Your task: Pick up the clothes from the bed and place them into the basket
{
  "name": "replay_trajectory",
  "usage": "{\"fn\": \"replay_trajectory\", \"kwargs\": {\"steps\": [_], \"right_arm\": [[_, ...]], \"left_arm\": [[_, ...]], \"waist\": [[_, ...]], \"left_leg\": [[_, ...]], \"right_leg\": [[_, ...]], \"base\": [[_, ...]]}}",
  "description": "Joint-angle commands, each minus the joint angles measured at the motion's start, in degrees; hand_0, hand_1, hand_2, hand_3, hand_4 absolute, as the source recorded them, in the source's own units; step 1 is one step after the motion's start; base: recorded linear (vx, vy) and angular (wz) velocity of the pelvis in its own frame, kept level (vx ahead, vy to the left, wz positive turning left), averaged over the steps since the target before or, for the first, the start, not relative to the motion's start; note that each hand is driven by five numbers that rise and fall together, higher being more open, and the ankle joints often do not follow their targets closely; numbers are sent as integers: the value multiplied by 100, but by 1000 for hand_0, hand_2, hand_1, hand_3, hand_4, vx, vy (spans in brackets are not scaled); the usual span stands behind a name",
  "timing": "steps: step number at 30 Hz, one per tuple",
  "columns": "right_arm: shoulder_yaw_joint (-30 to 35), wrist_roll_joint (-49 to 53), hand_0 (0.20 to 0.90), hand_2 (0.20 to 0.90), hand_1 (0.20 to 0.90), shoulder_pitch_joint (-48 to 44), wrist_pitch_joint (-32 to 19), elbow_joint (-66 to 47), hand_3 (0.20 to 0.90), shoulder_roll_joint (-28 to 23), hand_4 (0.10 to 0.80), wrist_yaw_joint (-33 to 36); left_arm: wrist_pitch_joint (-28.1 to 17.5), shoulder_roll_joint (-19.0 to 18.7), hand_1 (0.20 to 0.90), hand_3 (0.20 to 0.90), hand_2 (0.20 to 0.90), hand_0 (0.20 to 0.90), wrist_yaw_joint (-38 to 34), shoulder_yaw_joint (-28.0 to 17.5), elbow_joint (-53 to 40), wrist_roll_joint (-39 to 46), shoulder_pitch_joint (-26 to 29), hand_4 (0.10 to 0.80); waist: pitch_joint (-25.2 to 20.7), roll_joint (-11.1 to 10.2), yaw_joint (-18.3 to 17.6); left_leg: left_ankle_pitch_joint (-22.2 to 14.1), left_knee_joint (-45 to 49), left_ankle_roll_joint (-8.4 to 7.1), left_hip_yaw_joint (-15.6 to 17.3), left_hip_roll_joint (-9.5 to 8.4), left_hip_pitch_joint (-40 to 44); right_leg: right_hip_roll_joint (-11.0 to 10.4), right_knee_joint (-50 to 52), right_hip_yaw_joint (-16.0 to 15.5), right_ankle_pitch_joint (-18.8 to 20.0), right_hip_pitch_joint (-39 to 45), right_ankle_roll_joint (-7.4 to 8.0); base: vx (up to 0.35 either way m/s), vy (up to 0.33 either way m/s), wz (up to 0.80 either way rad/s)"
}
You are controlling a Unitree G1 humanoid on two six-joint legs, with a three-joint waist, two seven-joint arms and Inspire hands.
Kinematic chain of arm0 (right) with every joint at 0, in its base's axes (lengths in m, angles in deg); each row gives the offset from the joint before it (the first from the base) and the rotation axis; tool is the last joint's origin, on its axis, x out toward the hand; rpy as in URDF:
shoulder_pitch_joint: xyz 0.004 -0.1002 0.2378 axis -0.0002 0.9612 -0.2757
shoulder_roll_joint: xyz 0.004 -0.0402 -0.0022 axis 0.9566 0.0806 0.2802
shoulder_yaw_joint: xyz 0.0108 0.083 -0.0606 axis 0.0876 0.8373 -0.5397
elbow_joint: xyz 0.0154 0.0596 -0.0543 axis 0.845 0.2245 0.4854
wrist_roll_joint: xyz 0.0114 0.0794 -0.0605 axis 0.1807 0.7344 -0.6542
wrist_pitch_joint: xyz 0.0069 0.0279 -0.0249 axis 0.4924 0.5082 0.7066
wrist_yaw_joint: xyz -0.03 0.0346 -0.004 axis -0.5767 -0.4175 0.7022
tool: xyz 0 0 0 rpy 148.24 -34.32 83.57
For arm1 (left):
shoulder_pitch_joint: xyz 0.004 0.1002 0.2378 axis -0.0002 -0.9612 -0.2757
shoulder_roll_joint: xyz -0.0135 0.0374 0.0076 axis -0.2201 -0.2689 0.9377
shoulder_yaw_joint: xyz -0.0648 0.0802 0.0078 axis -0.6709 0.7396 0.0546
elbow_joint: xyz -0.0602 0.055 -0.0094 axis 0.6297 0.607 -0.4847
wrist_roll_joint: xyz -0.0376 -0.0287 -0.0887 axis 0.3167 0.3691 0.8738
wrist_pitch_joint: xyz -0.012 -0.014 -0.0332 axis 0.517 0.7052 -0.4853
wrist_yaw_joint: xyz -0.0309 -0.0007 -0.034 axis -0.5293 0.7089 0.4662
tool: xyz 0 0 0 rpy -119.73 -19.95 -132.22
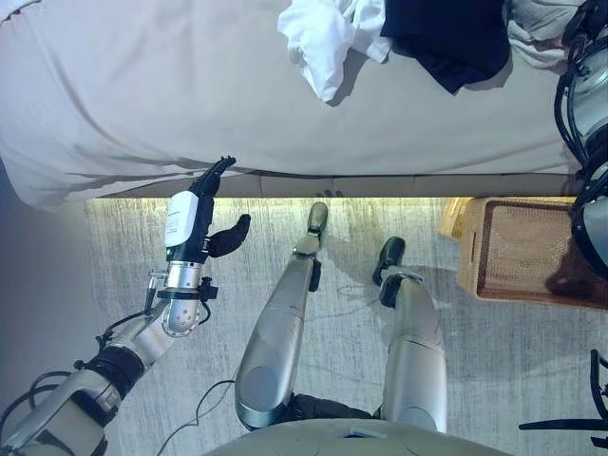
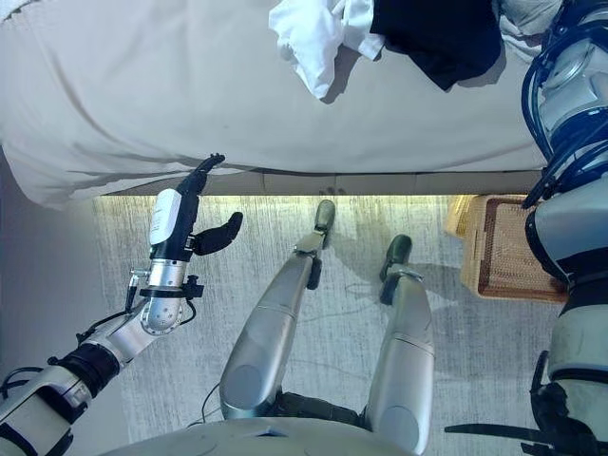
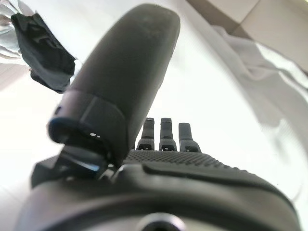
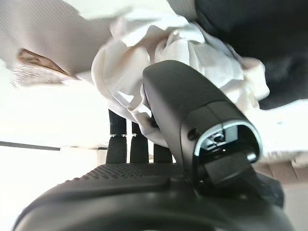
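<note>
A crumpled white garment [image 1: 323, 43] and a black garment [image 1: 451, 38] lie on the grey bed [image 1: 142, 95]. A pale garment [image 1: 537, 33] sits at the far right beside them. The woven basket [image 1: 470, 256] stands on the floor to the right, below the bed's edge. My left hand [image 1: 195, 214] hovers open by the bed's near edge at the left, holding nothing. My right arm [image 2: 570, 85] reaches over the bed's right end. In the right wrist view my right hand [image 4: 144, 192] has its fingers closed on the pale garment [image 4: 192, 53], with the black garment [image 4: 260, 33] behind it.
A grey rug [image 1: 513, 361] covers the floor between me and the bed. The basket's inside looks bare where it shows. The bed's left half is plain sheet. The left wrist view shows the black garment [image 3: 45, 53] far across the sheet.
</note>
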Motion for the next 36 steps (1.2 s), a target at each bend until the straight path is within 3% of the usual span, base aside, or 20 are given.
{"fn": "replay_trajectory", "kwargs": {"steps": [1,7,9,17,26,31,36], "right_arm": [[-269,335,300,300,300,-492,-396,-181,200,-747,100,94],[52,810,300,300,300,-182,-700,-370,200,-750,100,-158],[398,1038,300,300,300,162,-846,-472,200,-712,100,-235],[1221,1640,300,300,300,986,-898,-728,200,-902,100,-404],[2167,1818,300,300,300,2425,-964,-1571,200,-1259,100,-330],[2500,1830,300,300,300,2928,-1099,-1864,200,-1393,100,-390],[2867,1737,300,300,300,3600,-1208,-2407,200,-1398,100,-260]], "left_arm": [[-425,-128,900,900,900,900,-124,-437,-340,183,-195,800],[-391,-46,900,900,900,900,-118,-535,-82,536,-228,800],[-256,142,900,900,900,900,145,-818,135,878,-141,800],[-52,313,900,900,900,900,307,-884,265,525,-259,800],[162,-6,900,900,900,900,559,-751,-38,-74,-159,800],[224,-180,900,900,900,900,571,-524,-72,-396,-154,800],[357,-382,900,900,900,900,714,-640,27,-322,82,800]], "waist": [[-223,129,22],[-223,17,-34],[-239,-91,-66],[-494,-350,-189],[-875,-761,-545],[-1115,-825,-769],[-1333,-865,-974]], "left_leg": [[-408,58,101,179,13,333],[-500,-3,132,228,-5,648],[-624,-3,173,239,-28,910],[-856,-103,241,301,-59,1504],[-1233,-170,309,567,14,2270],[-1216,-448,288,662,48,2688],[-1230,-677,297,796,55,2979]], "right_leg": [[336,78,-210,55,254,-125],[338,-88,-210,68,552,-127],[316,-195,-200,82,772,-113],[135,-697,-195,244,1382,-16],[-96,-1399,-73,490,2250,122],[-83,-1778,135,625,2615,198],[-60,-2007,259,654,2845,245]], "base": [[0,0,0],[-2,0,-1],[-3,-6,-2],[41,12,-2],[65,26,-11],[88,54,-17],[55,46,-15]]}}
